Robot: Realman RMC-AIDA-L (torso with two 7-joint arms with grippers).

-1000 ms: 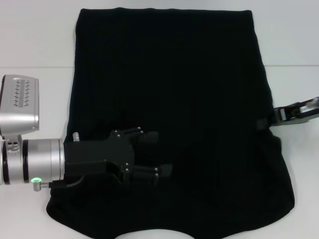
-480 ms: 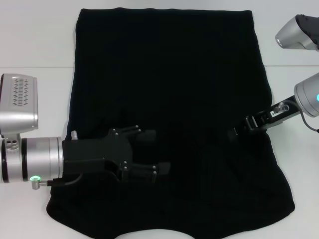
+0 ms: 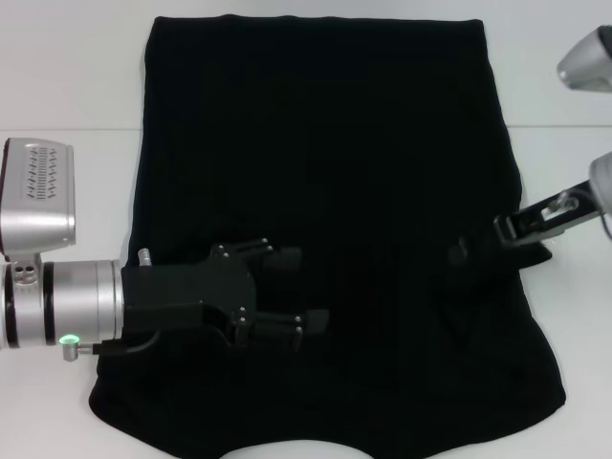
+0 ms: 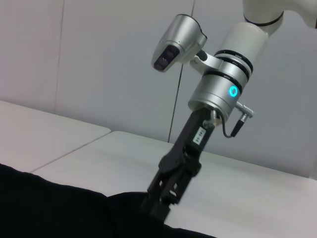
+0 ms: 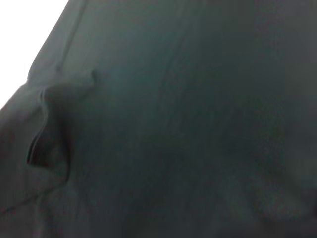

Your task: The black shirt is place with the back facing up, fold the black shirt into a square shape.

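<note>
The black shirt [image 3: 325, 134] lies spread flat on the white table, plain side up. My left gripper [image 3: 304, 292] hovers low over its near left part, open, with nothing between the fingers. My right gripper [image 3: 466, 251] reaches in over the shirt's right edge and is opening to let go of a pinch of fabric, with creases bunching below it. In the left wrist view the right gripper [image 4: 159, 208] points down into a raised hump of the shirt [image 4: 49, 203]. The right wrist view is filled with the shirt [image 5: 198, 124], showing a small fold near its edge.
The white table [image 3: 67, 76] shows bare on both sides of the shirt. The shirt's near hem curves along the table's front edge. A grey wall stands behind the table in the left wrist view.
My right arm came in from the right onto the shirt's edge, then drew back a little to the right, and the fabric there is now bunched. The left arm has stayed put.
</note>
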